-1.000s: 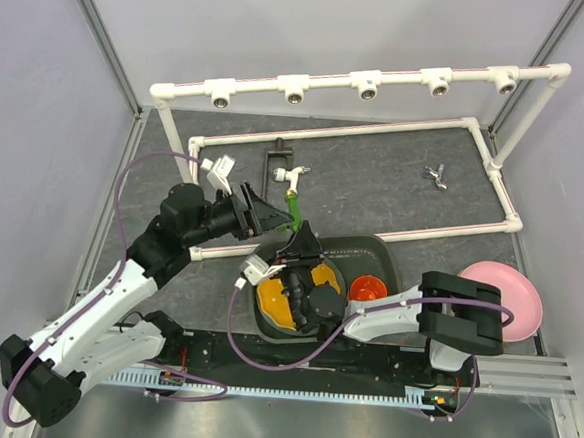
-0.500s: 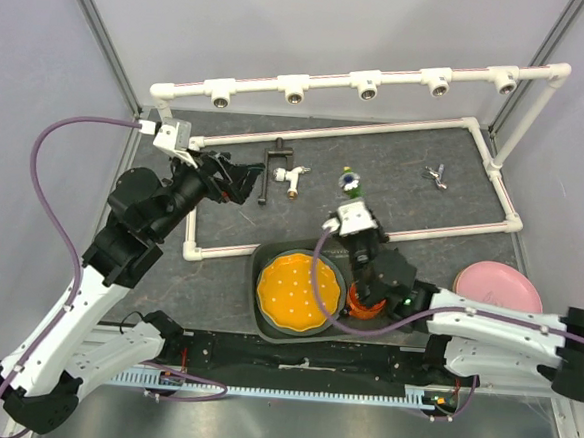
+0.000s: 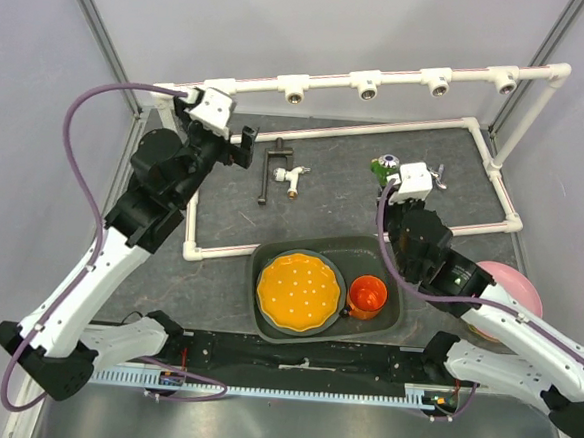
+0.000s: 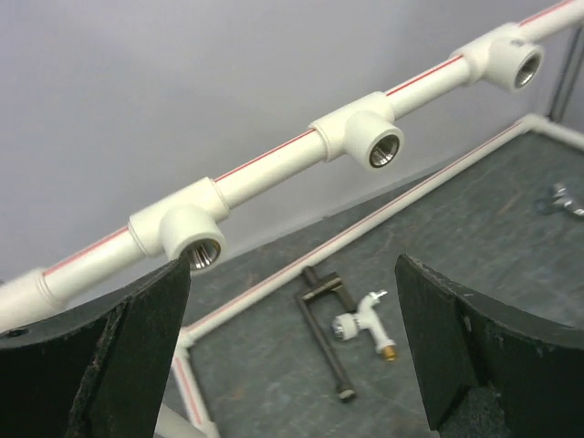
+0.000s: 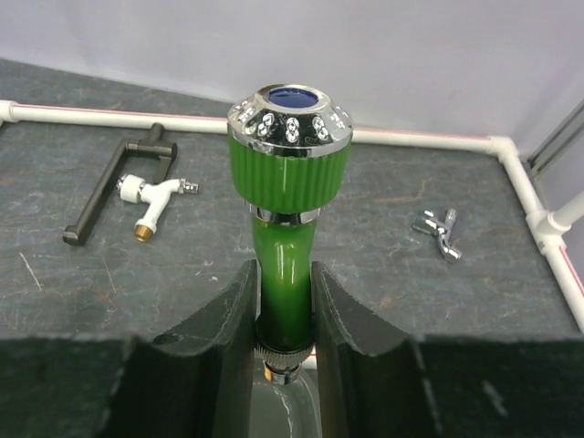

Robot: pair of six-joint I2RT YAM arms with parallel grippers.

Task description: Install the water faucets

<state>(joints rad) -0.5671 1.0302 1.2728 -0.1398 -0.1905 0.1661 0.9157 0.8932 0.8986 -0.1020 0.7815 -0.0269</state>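
My right gripper is shut on the stem of the green faucet, which stands upright with its round silver tip on top. From above, that green faucet hangs over the mat right of centre, at my right gripper. The white-and-brass faucet lies on the mat. The tiny silvery faucet lies at the right. My left gripper is open and empty, raised near the white tee sockets of the pipe frame.
A dark tray in front holds an orange plate and an orange cup. A pink plate sits at the right, partly behind my right arm. White floor pipes border the mat. Enclosure walls stand close.
My left gripper opened wide and rose back-left, away from the green faucet, toward the pipe frame. My right arm swung from the tray to the right, carrying the green faucet.
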